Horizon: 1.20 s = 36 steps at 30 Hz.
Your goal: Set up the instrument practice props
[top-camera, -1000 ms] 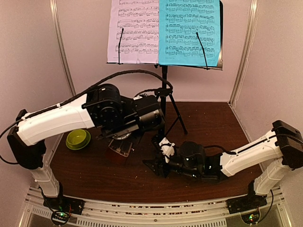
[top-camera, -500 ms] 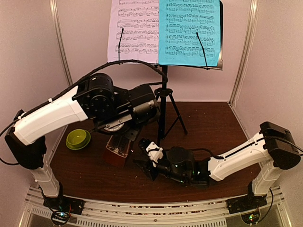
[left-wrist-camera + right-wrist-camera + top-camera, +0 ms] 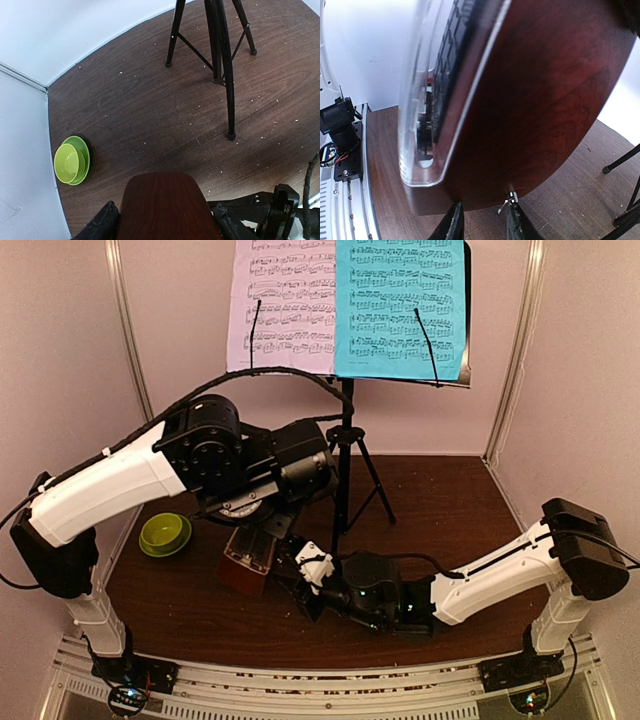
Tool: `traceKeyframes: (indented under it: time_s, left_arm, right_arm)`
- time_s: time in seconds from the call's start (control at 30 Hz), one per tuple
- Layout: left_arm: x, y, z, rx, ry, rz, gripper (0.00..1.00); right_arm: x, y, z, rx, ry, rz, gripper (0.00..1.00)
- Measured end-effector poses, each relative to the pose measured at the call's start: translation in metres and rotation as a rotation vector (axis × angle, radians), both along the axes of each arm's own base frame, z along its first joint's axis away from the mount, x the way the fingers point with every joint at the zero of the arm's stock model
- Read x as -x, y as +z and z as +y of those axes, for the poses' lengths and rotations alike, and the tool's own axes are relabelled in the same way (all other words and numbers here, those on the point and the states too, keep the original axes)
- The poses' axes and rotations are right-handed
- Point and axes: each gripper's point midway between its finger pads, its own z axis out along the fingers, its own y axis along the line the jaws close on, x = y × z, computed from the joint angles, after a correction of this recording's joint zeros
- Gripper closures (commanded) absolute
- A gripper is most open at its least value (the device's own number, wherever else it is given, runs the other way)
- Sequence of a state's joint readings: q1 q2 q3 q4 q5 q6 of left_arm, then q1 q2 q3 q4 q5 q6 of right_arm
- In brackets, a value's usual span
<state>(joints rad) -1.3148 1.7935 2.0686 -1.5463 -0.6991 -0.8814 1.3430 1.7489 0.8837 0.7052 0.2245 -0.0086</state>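
The black music stand (image 3: 345,465) rises at the back on its tripod (image 3: 222,60), holding a white sheet (image 3: 280,305) and a cyan sheet (image 3: 400,305). My left gripper (image 3: 258,538) (image 3: 165,221) is shut on the brown wooden metronome (image 3: 246,560) (image 3: 167,202), which is tilted well above the table left of centre. My right gripper (image 3: 302,575) (image 3: 484,222) lies low at the metronome's right side. Its jaws stand a little apart below the wooden body (image 3: 535,100), and the small metal winding key (image 3: 510,199) sits by the right finger. The clear cover (image 3: 422,100) faces the front of the table.
A lime-green bowl (image 3: 165,533) (image 3: 71,161) sits at the table's left edge by the wall. The tripod's legs spread over the back middle of the dark wooden table (image 3: 440,500). White walls close in the left, the back and the right.
My right gripper has slid left above the table up to the metronome, its jaws narrowing. The left arm shifted and tilted the metronome at first, then held still.
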Motion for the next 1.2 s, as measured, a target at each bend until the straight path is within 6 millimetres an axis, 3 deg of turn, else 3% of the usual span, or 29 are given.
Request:
traceKeyframes:
  time_s: [0.23, 0.43, 0.73, 0.9, 1.2]
  left_arm:
    - [0.000, -0.001, -0.001, 0.000, -0.002, 0.004, 1.00]
    - [0.000, -0.002, -0.002, -0.007, -0.015, 0.004, 1.00]
    - [-0.001, -0.004, -0.005, -0.006, -0.027, 0.001, 1.00]
    - [-0.001, -0.007, -0.004, -0.008, -0.028, 0.001, 1.00]
    - [0.001, -0.009, 0.001, 0.014, -0.029, 0.000, 1.00]
  right_arm:
    - [-0.011, -0.003, -0.008, 0.029, -0.085, -0.024, 0.75]
    - [-0.016, -0.001, -0.011, 0.036, -0.121, -0.034, 0.86]
    - [-0.013, -0.003, -0.009, 0.042, -0.099, -0.031, 0.89]
    - [-0.010, -0.007, -0.007, 0.048, -0.080, -0.017, 1.00]
    - [-0.011, -0.008, -0.006, 0.018, -0.073, 0.038, 1.00]
